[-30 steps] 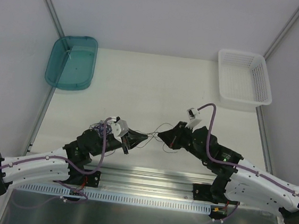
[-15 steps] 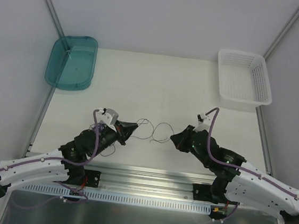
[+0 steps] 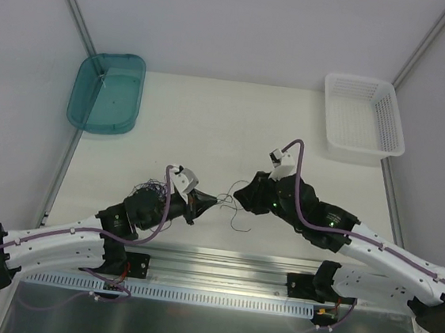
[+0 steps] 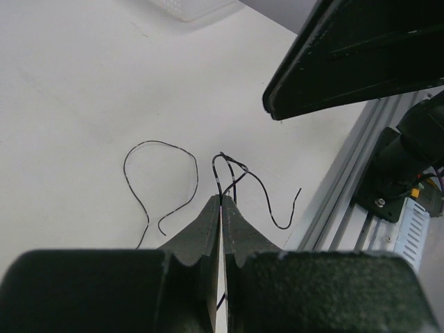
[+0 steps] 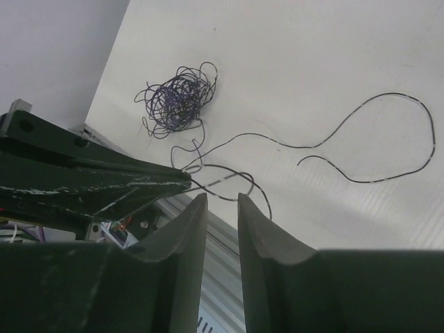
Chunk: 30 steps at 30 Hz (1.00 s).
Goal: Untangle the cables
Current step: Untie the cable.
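The cables are hair-thin dark strands. A tangled purple-black bundle (image 5: 177, 100) lies on the table; in the top view it is mostly hidden under my left arm (image 3: 150, 186). Loose strands (image 3: 232, 209) curl between the two grippers. My left gripper (image 3: 216, 203) is shut on one strand (image 4: 223, 155), pinched at its tips (image 4: 222, 200). My right gripper (image 3: 238, 194) is open (image 5: 222, 198), its tips just short of a looping strand (image 5: 216, 166) and close to the left gripper's fingers (image 5: 104, 180). Another long strand (image 5: 388, 95) lies loose to the right.
A teal tray (image 3: 107, 92) stands at the back left and a white mesh basket (image 3: 363, 118) at the back right. An aluminium rail (image 3: 220, 266) runs along the near table edge, right below both grippers.
Both grippers have moved towards each other and now nearly meet over the loose strands. The left gripper has shifted right and nearer, the right gripper left. The strands between them are bunched closer.
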### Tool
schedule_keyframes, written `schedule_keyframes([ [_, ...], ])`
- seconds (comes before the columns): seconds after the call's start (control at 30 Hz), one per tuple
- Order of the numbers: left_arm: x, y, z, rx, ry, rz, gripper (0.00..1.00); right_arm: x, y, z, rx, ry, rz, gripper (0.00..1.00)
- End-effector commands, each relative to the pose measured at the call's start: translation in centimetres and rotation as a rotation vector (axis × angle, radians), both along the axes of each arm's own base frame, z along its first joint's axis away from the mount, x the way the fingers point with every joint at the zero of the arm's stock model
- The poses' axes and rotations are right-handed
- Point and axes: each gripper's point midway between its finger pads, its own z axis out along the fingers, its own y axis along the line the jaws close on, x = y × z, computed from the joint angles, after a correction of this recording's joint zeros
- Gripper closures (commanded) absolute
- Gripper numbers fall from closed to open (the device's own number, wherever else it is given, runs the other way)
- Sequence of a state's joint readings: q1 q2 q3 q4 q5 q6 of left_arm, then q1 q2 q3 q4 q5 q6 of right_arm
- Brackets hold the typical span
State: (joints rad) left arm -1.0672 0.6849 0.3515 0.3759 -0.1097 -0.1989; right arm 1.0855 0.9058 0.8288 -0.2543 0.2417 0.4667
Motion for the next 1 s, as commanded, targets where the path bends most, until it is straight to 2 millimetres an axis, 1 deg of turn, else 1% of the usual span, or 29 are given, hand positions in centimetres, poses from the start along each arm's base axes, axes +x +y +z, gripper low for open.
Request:
schedule_keyframes([
  [0.0, -0.8, -1.2, 2.5, -0.026, -0.067, -0.086, 1.00, -0.5, 2.3, 1.8, 0.056, 0.020, 0.064, 0.72],
  [0.03, -0.9, -1.3, 2.5, -0.024, -0.067, -0.093, 1.00, -0.4, 2.5, 1.8, 0.060, 0.031, 0.057, 0.72],
  [0.07, -0.9, -1.4, 2.6, -0.024, -0.071, -0.096, 1.00, -0.4, 2.9, 1.2, 0.050, 0.049, 0.059, 0.72],
  [0.13, -0.9, -1.4, 2.6, -0.023, -0.072, -0.096, 1.00, -0.3, 3.2, 0.9, 0.057, 0.078, 0.038, 0.71],
  [0.17, -0.9, -1.5, 2.7, -0.026, -0.073, -0.100, 1.00, -0.2, 3.4, 0.3, 0.048, 0.091, 0.029, 0.71],
  [0.47, -1.0, -1.6, 3.0, -0.033, -0.083, -0.109, 1.00, 0.2, 3.4, -1.5, 0.047, 0.163, -0.070, 0.71],
  [0.63, -0.9, -1.4, 3.0, -0.031, -0.091, -0.099, 1.00, 0.1, 3.6, -2.5, 0.041, 0.211, -0.091, 0.74],
  [0.73, -0.8, -1.2, 2.8, -0.027, -0.094, -0.092, 1.00, 0.0, 3.1, -3.4, 0.021, 0.235, -0.121, 0.76],
  [0.83, -0.7, -1.2, 2.7, -0.028, -0.093, -0.087, 1.00, -0.1, 2.8, -3.6, 0.032, 0.255, -0.143, 0.76],
  [0.97, -0.7, -1.1, 2.4, -0.021, -0.089, -0.086, 1.00, -0.2, 3.0, -3.2, 0.048, 0.258, -0.149, 0.77],
])
